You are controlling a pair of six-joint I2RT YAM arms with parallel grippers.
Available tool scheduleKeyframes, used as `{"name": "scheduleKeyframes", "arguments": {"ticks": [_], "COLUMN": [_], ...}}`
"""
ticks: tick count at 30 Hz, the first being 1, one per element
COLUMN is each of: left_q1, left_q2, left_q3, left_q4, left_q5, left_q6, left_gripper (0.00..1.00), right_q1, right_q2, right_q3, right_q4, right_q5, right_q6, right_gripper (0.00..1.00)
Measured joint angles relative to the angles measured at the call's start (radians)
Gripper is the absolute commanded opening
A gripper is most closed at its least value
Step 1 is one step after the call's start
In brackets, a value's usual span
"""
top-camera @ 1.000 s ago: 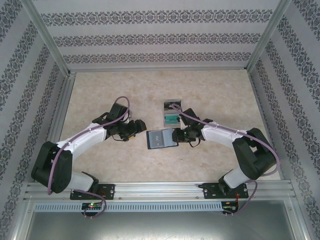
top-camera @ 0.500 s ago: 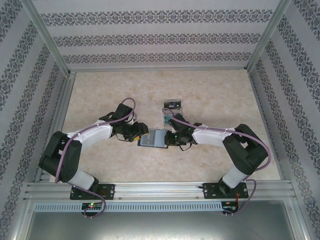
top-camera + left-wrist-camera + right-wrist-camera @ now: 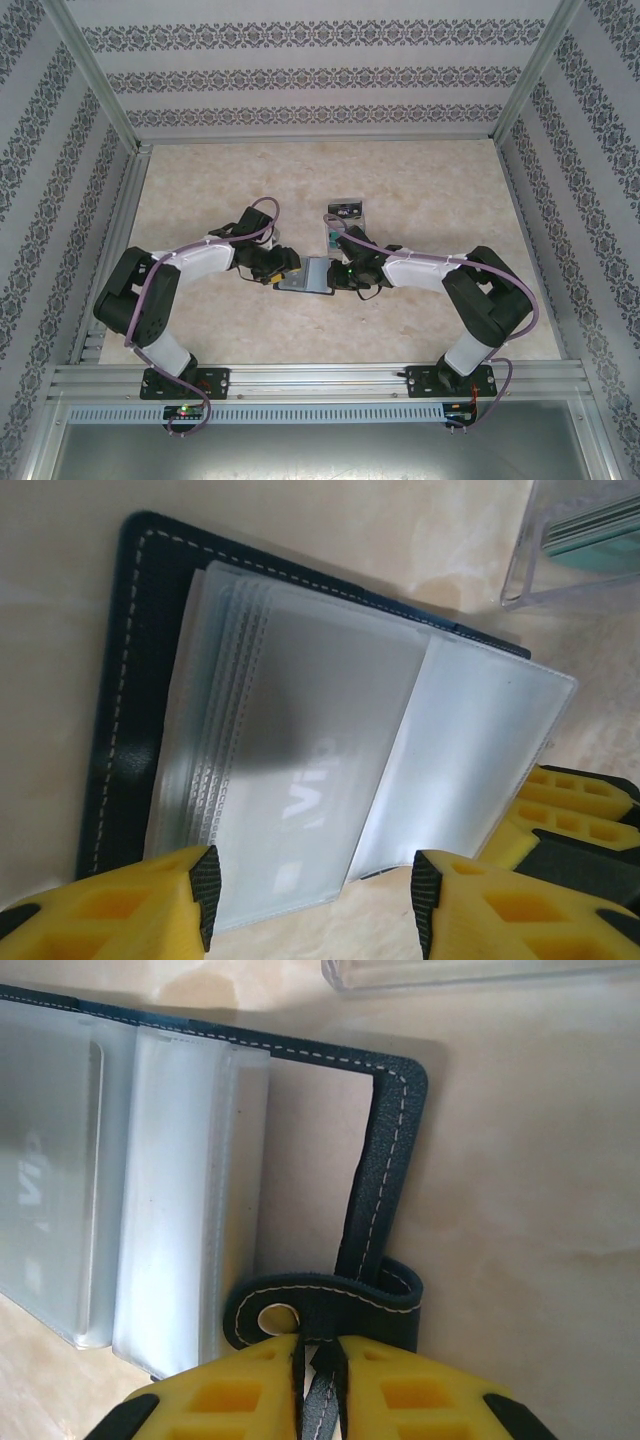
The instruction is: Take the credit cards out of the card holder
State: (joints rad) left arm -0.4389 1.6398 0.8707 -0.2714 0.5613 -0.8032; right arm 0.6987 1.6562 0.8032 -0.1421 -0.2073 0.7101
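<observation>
The card holder lies open on the table, dark blue cover down, its clear sleeves fanned out. A silvery-grey card with pale letters sits inside one sleeve. My left gripper is open, its fingers either side of the sleeves' near edge. From the other side, my right gripper is shut on the holder's cover edge right by the looped black clasp tab. In the top view the holder lies between the left gripper and the right gripper. A teal card sits in a clear box.
The clear plastic box with a teal and a dark card stands just behind the holder, close to my right arm. Aluminium frame posts and patterned walls ring the beige table. Open tabletop lies to the far left and far right.
Both arms have closed in on each other. The holder has slid a little to the left with the right gripper, and the left gripper has come up to its left edge.
</observation>
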Motion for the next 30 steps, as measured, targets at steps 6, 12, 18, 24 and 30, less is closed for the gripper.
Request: {"name": "scheduleKeyframes", "arguments": {"ticks": [6, 12, 18, 24, 30], "left_q1": [-0.005, -0.020, -0.041, -0.045, -0.046], "left_q2": [0.025, 0.038, 0.050, 0.051, 0.051], "left_q3": [0.006, 0.014, 0.015, 0.015, 0.016], "left_q4": [0.012, 0.037, 0.081, 0.101, 0.155], "left_q5": [0.001, 0.012, 0.038, 0.056, 0.103], "left_q6": [0.010, 0.010, 0.006, 0.003, -0.013], "left_gripper": [0.54, 0.54, 0.54, 0.54, 0.54], "right_q1": [0.000, 0.000, 0.000, 0.000, 0.000], "right_q2": [0.001, 0.001, 0.002, 0.003, 0.003], "right_q3": [0.000, 0.000, 0.000, 0.000, 0.000], "right_q4": [0.002, 0.002, 0.004, 0.004, 0.005], "right_q5": [0.000, 0.000, 0.000, 0.000, 0.000], "right_q6": [0.002, 0.002, 0.002, 0.002, 0.006], "right_gripper": [0.20, 0.20, 0.20, 0.20, 0.20]}}
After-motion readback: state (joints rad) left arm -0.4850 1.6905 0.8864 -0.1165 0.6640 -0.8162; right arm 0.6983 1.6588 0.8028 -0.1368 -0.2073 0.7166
